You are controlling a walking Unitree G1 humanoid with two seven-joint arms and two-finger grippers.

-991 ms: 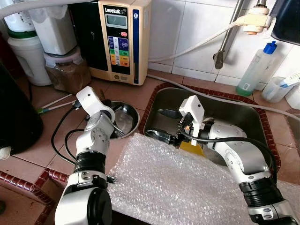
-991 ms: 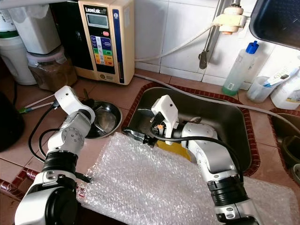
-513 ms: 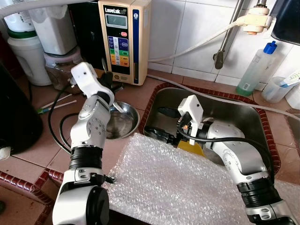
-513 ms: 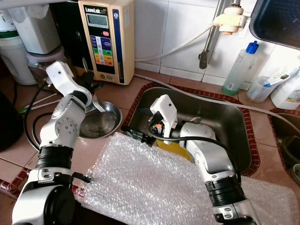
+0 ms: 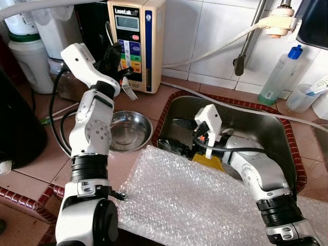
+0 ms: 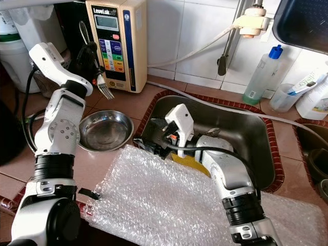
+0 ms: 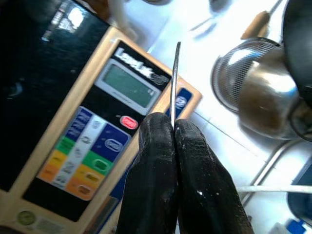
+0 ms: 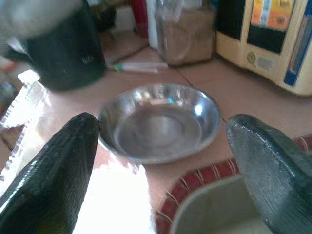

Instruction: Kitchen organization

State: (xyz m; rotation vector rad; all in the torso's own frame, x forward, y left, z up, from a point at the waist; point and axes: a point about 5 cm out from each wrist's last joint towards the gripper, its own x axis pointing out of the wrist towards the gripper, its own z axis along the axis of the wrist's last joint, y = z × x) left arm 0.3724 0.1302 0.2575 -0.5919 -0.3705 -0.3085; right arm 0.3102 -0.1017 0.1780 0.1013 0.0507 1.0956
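Note:
My left gripper [image 5: 116,59] is raised in front of the beige water machine [image 5: 134,41] and is shut on a metal fork [image 6: 105,90], tines hanging down; in the left wrist view the fork's thin edge [image 7: 173,83] rises from between the pressed fingertips. Below it an empty steel bowl [image 5: 128,130] sits on the tiled counter. My right gripper [image 5: 176,135] hovers open over the left end of the steel sink [image 5: 256,123], fingers spread wide and pointing toward the bowl [image 8: 158,119], holding nothing.
A bubble wrap sheet [image 5: 189,200] covers the near counter and the sink's front edge. Something yellow [image 5: 207,161] lies in the sink under my right arm. A black kettle [image 5: 15,128] stands at the left, a blue-capped bottle [image 5: 279,74] behind the sink.
My left arm has lifted the fork out of the bowl and up in front of the water machine. The right gripper has stayed at the sink's left end.

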